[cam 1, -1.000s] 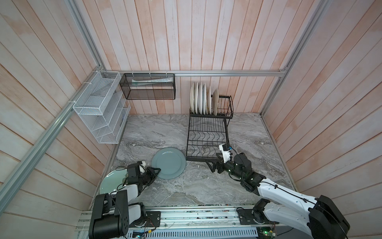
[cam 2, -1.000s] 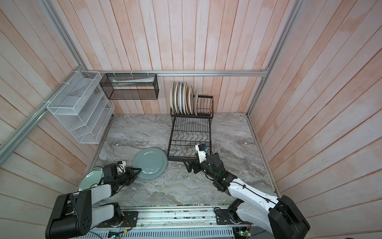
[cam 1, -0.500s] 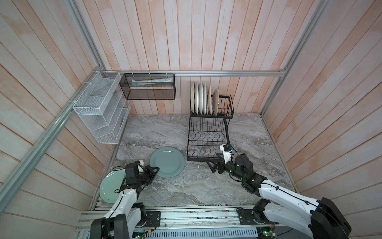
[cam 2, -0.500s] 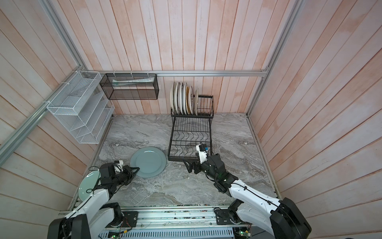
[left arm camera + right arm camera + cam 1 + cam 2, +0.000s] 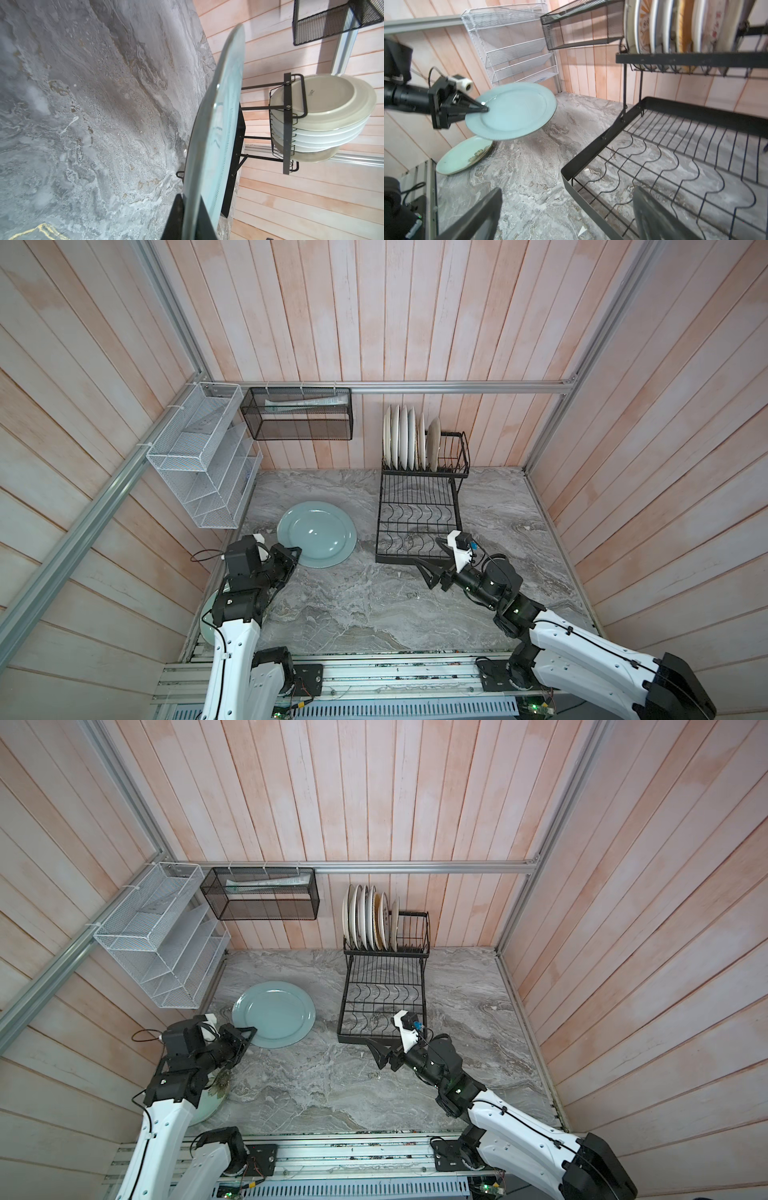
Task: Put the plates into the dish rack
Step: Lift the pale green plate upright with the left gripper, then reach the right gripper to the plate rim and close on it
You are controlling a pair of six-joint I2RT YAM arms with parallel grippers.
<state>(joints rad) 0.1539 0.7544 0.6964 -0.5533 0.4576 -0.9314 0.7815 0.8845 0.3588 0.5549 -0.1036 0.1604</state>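
In both top views my left pincer (image 5: 297, 549) is clamped on the near rim of the grey-blue plate (image 5: 318, 535), just left of the dish rack (image 5: 417, 514). My right pincer (image 5: 428, 549) gapes wide and empty at the rack's front edge.

In the left wrist view, the plate's (image 5: 220, 116) rim runs between my fingers (image 5: 176, 209), and the racked plates (image 5: 324, 116) stand in the upper tier beyond.

In the right wrist view, the plate (image 5: 512, 110) hangs clear of the marble table (image 5: 529, 176), above a pale green plate (image 5: 465, 154).

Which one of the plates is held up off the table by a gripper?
The grey-blue plate: the left gripper is shut on its rim. The pale green plate lies on the table, and the other plates stand upright in the dish rack.
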